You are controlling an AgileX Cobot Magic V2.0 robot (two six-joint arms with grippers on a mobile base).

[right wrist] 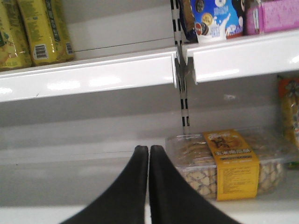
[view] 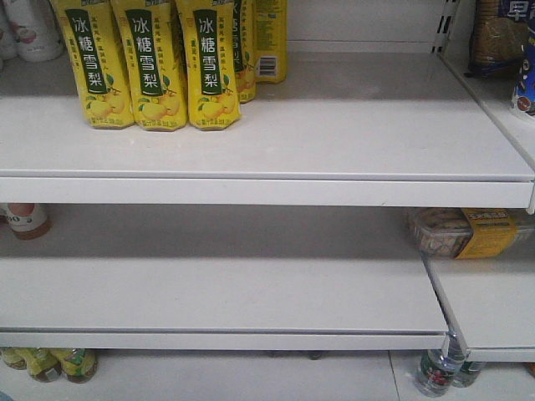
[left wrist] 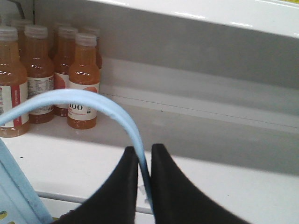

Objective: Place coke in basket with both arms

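Between left end effector [left wrist: 144, 156] fingers, one basket handle [left wrist: 93, 100], right end effector [right wrist: 148, 151] closed empty, five yellow cartons [view: 155, 63]

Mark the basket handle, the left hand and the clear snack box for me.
basket handle [left wrist: 84, 97]: left wrist view, top of the pale blue arch.
left hand [left wrist: 144, 156]: left wrist view, between its black fingertips, shut on the handle.
clear snack box [right wrist: 232, 164]: right wrist view, yellow label.

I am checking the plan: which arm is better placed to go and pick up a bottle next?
The right. The right gripper is shut on nothing, so it is free. The left gripper is shut on the basket handle and must hold it. No coke is in view.
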